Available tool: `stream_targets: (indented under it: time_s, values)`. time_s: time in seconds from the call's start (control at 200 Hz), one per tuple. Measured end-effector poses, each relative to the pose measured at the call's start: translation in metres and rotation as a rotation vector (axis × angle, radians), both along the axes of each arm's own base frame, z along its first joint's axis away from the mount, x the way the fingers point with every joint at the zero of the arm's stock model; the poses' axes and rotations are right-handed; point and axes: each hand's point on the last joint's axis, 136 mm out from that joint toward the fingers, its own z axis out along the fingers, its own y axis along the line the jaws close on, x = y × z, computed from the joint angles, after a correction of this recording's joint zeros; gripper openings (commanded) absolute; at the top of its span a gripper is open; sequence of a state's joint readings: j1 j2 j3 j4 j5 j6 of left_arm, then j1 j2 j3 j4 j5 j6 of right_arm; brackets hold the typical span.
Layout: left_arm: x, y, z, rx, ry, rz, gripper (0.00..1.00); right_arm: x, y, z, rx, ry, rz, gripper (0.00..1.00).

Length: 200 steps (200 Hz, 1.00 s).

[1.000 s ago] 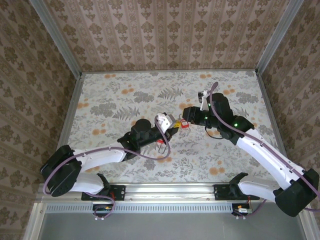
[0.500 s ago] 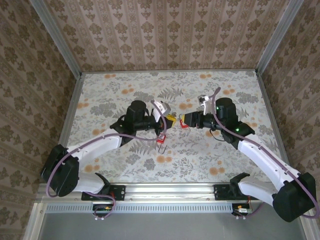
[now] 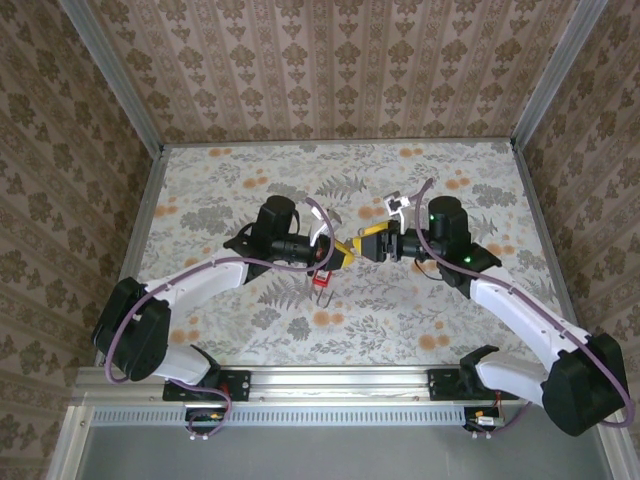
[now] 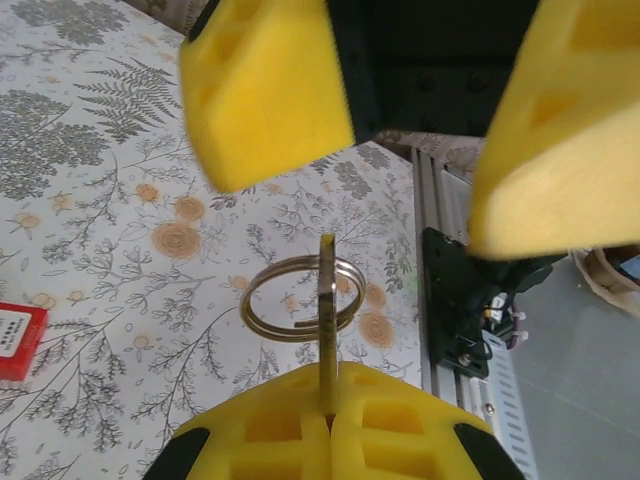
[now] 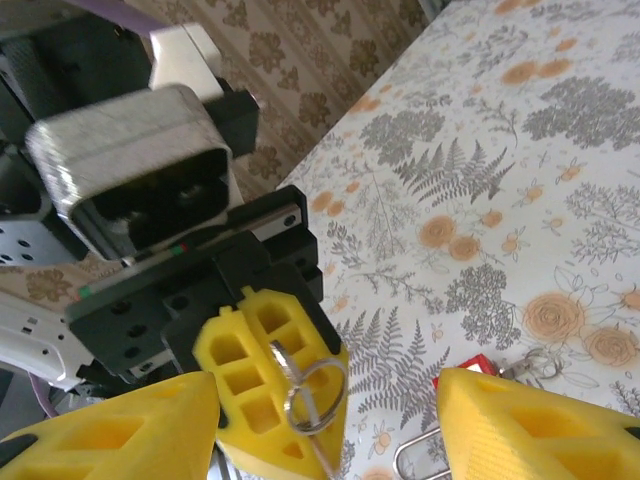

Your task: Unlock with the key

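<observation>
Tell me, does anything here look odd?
The red padlock lies loose on the table, held by nothing, while the left gripper pinches the key in mid-air between the open jaws of the right gripper.

One camera sits high behind my bases, looking down over the whole table (image 3: 250, 190). Each wrist camera looks close along its own yellow fingers (image 4: 300, 440). The two face each other, and both catch the ring (image 4: 303, 300) on the key (image 4: 327, 370).
</observation>
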<state>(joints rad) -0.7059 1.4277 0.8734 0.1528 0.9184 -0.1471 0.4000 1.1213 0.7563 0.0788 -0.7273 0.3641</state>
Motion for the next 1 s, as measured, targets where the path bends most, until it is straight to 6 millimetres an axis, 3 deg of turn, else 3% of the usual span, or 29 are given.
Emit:
stream_targets:
  time_s: [0.21, 0.465, 0.81, 0.95, 1.0]
  values:
    - [-0.003, -0.002, -0.002, -0.008, 0.030, -0.023, 0.00, -0.005, 0.012, -0.012, -0.020, 0.016, 0.051, 0.55]
    - [-0.004, -0.003, -0.006, -0.003, 0.060, -0.032, 0.00, -0.007, 0.023, -0.015, -0.021, 0.025, 0.084, 0.28]
    - [-0.006, -0.004, -0.002, -0.022, 0.060, -0.051, 0.00, -0.007, 0.025, -0.009, -0.020, -0.003, 0.071, 0.14]
    - [-0.005, -0.005, 0.001, -0.037, 0.049, -0.056, 0.15, -0.006, 0.023, -0.006, -0.022, -0.019, 0.053, 0.13]
    - [-0.005, -0.005, 0.001, -0.037, 0.051, -0.053, 0.25, -0.005, 0.023, -0.005, -0.025, -0.023, 0.042, 0.12]
